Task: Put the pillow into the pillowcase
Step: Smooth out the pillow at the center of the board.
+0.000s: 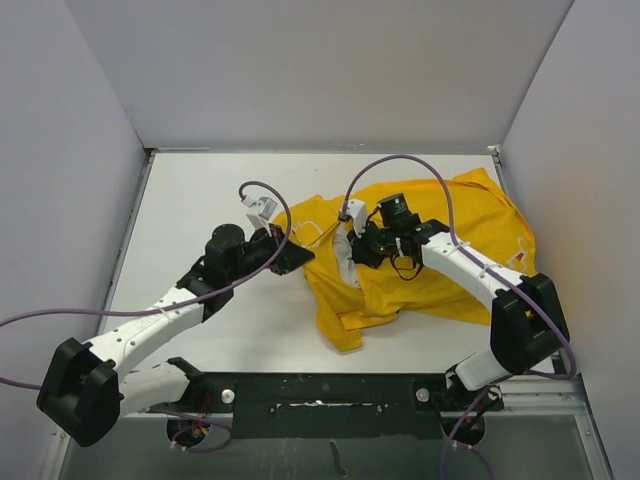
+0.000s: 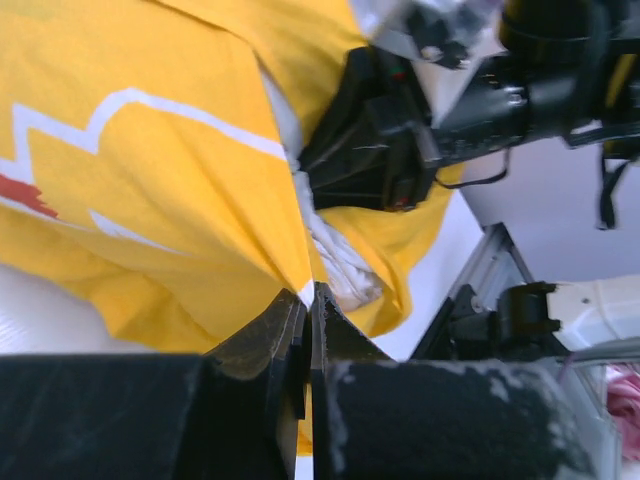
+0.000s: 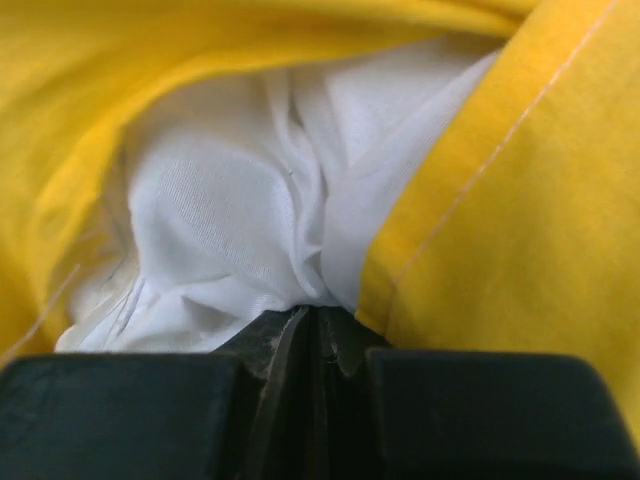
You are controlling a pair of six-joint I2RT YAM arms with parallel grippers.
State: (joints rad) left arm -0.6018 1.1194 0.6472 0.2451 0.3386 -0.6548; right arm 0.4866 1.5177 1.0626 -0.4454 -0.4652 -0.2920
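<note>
Pillowcase: bright yellow fabric, crumpled and creased, spread across the centre-right of the top view. White-edged printed shapes show near its left edge, and the open mouth faces left.

Pillow: plain white, soft, heavily wrinkled. It sits mostly inside the Pillowcase and shows only at the opening, with the yellow stitched hem lying against it.

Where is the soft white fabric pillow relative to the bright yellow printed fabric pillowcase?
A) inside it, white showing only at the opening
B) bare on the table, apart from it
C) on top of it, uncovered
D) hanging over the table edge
A: the soft white fabric pillow sits enclosed by the bright yellow printed fabric pillowcase, with only a white strip showing at its mouth in the top view.
</note>
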